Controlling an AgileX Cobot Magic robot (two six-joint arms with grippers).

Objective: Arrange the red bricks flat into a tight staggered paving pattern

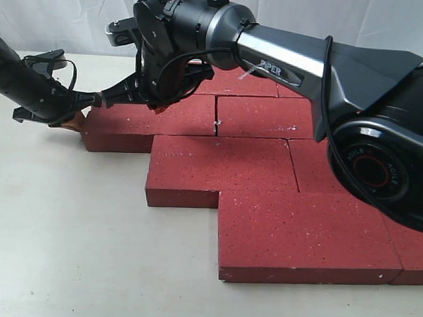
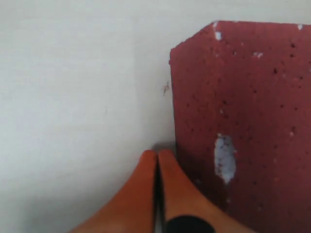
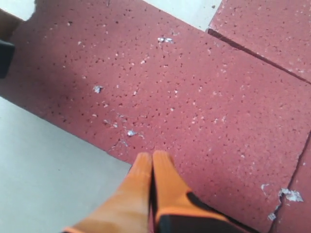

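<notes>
Several dark red bricks lie flat in staggered rows on the white table [image 1: 70,230]. The leftmost brick of the second row [image 1: 154,120] sticks out to the left. My left gripper [image 1: 79,119] is shut, and its orange fingertips [image 2: 156,154] sit against that brick's end face [image 2: 243,121] down at the table. My right gripper [image 1: 158,106] reaches across from the right and is shut, its tips [image 3: 152,156] hovering above the same brick. Neither gripper holds anything.
A neighbouring brick [image 1: 265,115] abuts it on the right, with a narrow seam [image 3: 257,51] between them. A middle-row brick [image 1: 222,166] and a front brick [image 1: 299,228] lie nearer the camera. The right arm's large base [image 1: 385,157] covers the right-hand bricks.
</notes>
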